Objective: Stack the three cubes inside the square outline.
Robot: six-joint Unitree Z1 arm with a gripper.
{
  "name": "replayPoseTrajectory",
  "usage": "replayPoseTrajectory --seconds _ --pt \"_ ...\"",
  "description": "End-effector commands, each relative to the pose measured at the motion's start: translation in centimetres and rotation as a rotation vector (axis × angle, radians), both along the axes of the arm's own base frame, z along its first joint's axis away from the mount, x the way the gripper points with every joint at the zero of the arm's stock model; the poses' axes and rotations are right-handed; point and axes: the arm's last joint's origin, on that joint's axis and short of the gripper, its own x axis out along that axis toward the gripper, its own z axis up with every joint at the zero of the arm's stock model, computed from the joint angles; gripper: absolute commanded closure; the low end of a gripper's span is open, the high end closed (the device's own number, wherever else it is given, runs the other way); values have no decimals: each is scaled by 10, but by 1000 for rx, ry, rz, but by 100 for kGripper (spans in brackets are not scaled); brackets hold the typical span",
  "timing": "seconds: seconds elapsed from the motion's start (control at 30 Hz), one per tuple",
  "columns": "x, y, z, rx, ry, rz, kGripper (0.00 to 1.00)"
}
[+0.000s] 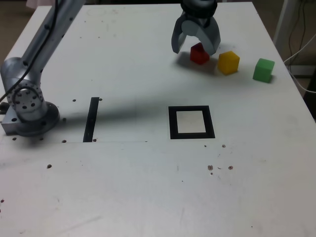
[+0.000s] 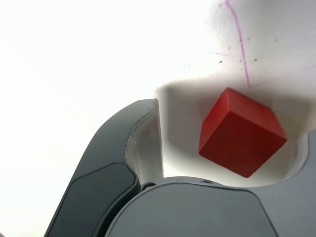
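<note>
A red cube (image 1: 199, 54) rests on the white table at the back, between the two spread fingers of my gripper (image 1: 196, 48), which is open and hangs just over it. In the wrist view the red cube (image 2: 241, 132) lies in the gap beside one dark finger (image 2: 121, 163), with white table showing between them. A yellow cube (image 1: 228, 62) sits just to the exterior view's right of the red one, and a green cube (image 1: 263, 69) further right. The square outline (image 1: 191, 122), black tape with a white centre, lies nearer the front and holds nothing.
A single straight black tape strip (image 1: 91, 119) lies toward the exterior view's left. The arm's grey base (image 1: 27, 106) stands at the left edge. The table's right edge (image 1: 301, 94) runs close to the green cube, with cables beyond it.
</note>
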Motion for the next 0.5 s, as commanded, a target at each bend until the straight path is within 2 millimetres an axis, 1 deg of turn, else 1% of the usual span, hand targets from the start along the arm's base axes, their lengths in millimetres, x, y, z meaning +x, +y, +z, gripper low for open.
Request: replayPoseTrajectory --seconds 0.0,0.47 --pt "2 -1 -3 -2 9 -8 6" --pt "12 -4 -7 -17 39 -25 14"
